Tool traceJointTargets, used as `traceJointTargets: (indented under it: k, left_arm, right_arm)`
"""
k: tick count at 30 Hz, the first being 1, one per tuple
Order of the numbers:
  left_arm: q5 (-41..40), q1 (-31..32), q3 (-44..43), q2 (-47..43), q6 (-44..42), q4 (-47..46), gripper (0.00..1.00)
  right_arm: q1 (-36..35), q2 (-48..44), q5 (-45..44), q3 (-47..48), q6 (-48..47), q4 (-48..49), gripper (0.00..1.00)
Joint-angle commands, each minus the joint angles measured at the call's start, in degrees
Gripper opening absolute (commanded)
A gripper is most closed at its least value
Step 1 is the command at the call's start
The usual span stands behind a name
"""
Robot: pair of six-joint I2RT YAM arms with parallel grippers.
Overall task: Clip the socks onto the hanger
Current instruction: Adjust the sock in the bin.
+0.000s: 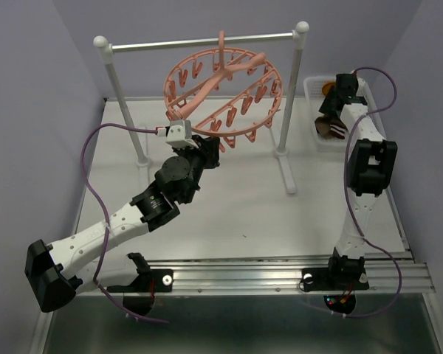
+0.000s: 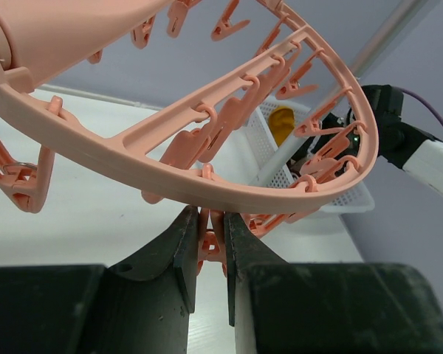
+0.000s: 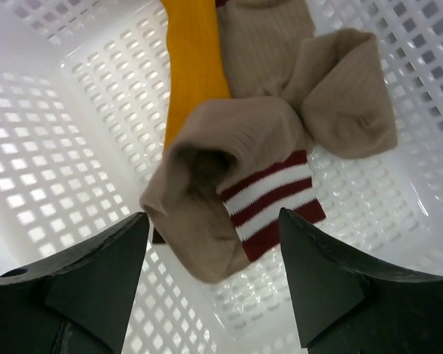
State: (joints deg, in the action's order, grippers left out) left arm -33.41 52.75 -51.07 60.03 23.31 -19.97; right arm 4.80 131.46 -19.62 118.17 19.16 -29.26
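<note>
The hanger (image 2: 207, 188) fills most of the view, a salmon-pink ring tilted so you look down over its top side, with spokes and little clips dangling all round. Right under its near rim, the left gripper (image 2: 210, 240) has its two dark fingers (image 2: 183, 247) squeezed onto one clip (image 2: 207, 237), and the jaws are nearly together. Behind the ring and through its far side there's a white mesh basket (image 2: 269, 151) with something mustard-orange (image 2: 283, 122) in it. The right arm (image 2: 399, 136) pokes in past the ring's right edge, and a grey pole (image 2: 387, 37) slants above that.
</note>
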Motion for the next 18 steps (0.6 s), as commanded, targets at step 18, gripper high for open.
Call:
traceJointTargets:
  k: [18]
  left_arm:
    - [-1.4, -0.37, 1.06, -2.11, 1.04, -2.53, 0.0]
  right_arm:
    - [7.77, -1.48, 13.29, 2.14, 0.88, -8.62, 0.62]
